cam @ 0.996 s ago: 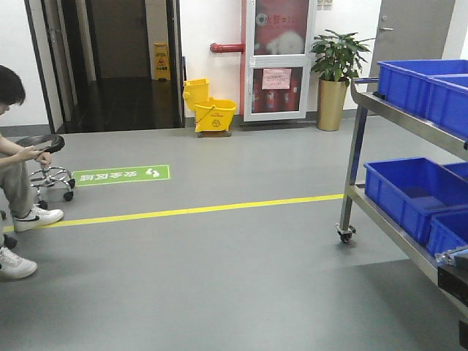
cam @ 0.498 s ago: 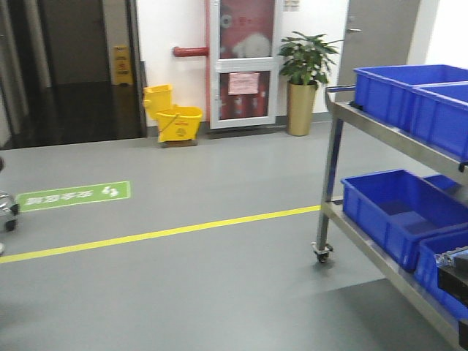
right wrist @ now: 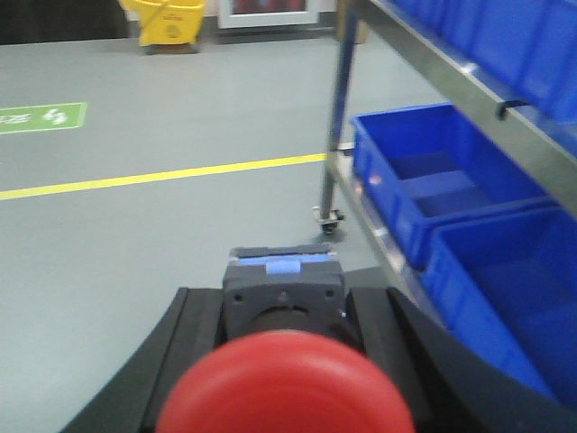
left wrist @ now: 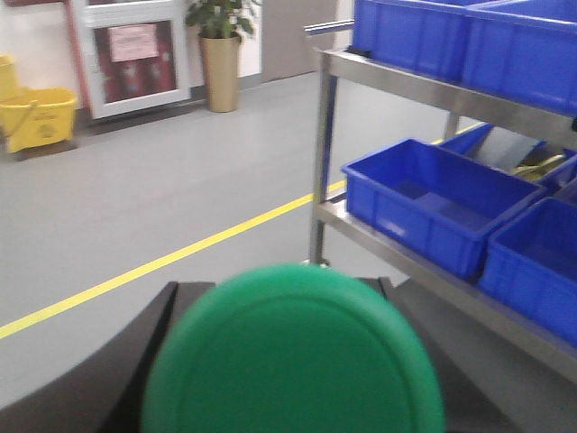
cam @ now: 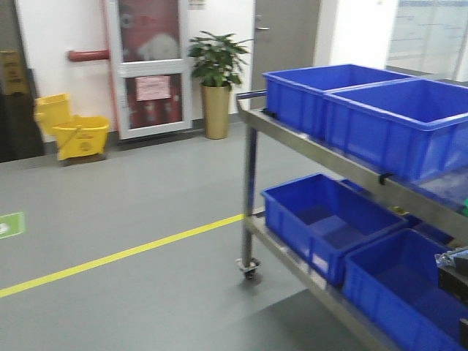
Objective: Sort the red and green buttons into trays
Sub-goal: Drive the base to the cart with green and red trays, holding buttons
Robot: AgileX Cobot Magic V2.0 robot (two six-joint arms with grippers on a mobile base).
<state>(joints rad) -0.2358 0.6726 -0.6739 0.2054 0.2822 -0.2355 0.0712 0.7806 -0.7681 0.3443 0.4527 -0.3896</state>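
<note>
I see both arms level, aimed over floor (left wrist: 135,207) at cart (left wrist: 424,86). L pincer (left wrist: 279,287) pinches green button (left wrist: 293,361), cap filling its gap; R pincer (right wrist: 284,290) pinches red button (right wrist: 284,383), cap nearest cam.

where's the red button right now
Right wrist view, bottom centre: the red button sits in the right gripper, above the grey floor, with blue crates to its right.

Grey floor (cam: 146,197), yellow line (cam: 110,257); steel cart (cam: 250,190) with blue crates (cam: 322,219); potted plant (cam: 216,62), yellow mop bucket (cam: 77,135) by white wall (cam: 58,29).
</note>
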